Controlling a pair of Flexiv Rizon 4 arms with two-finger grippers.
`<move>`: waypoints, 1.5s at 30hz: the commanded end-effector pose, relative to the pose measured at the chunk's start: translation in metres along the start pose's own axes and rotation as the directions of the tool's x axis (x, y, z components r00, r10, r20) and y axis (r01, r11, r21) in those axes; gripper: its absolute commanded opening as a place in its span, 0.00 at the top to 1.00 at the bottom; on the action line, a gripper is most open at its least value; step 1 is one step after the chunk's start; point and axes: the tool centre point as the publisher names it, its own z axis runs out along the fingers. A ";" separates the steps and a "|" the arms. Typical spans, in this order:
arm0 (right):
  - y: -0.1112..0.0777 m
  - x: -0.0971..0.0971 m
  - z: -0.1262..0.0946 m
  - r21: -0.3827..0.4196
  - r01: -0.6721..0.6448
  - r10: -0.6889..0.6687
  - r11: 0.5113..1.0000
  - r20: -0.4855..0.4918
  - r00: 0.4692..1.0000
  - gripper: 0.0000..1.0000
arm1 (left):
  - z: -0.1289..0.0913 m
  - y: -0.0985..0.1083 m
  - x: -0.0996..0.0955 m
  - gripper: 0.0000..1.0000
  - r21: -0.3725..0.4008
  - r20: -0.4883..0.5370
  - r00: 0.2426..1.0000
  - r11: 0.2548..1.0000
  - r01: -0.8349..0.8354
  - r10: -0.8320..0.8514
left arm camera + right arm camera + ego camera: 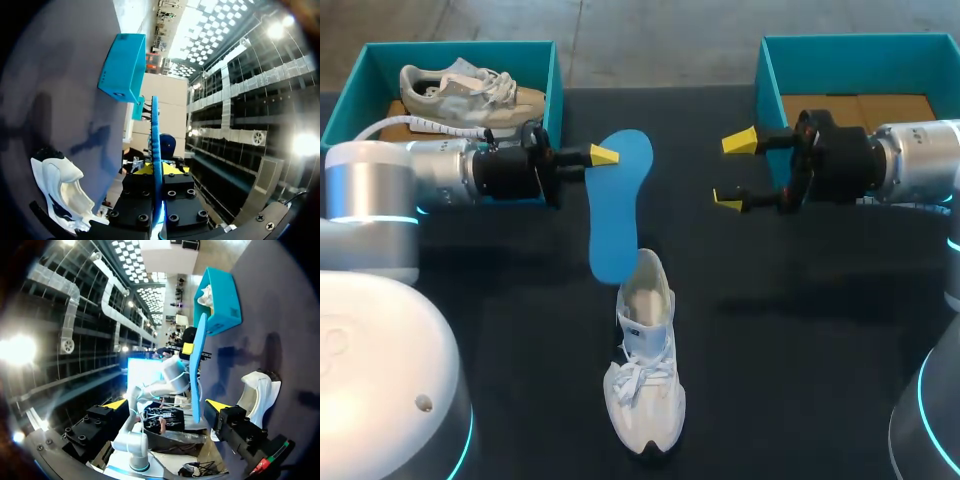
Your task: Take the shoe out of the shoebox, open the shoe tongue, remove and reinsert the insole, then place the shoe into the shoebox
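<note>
My left gripper (603,156) is shut on the toe end of a blue insole (618,210), which is held flat over the table, its heel end just behind the white shoe (645,372). That shoe lies on the dark table with its tongue pulled open. In the left wrist view the insole (155,145) stands edge-on between the left gripper (156,169), with the white shoe (60,192) below and beside it. My right gripper (733,170) is open and empty, level with the insole and apart from it. From the right wrist, the insole (200,365) is ahead of the right gripper (165,405).
A teal shoebox (350,95) at the back left holds a beige-grey shoe (465,92). A second teal shoebox (770,70) stands at the back right, behind my right arm. Bare dark table lies around the white shoe.
</note>
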 end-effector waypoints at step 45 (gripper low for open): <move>-0.023 0.051 0.004 0.093 -0.120 0.052 0.988 0.535 0.843 0.00 | 0.001 0.006 0.002 1.00 0.013 0.009 1.000 1.000 0.005 -0.005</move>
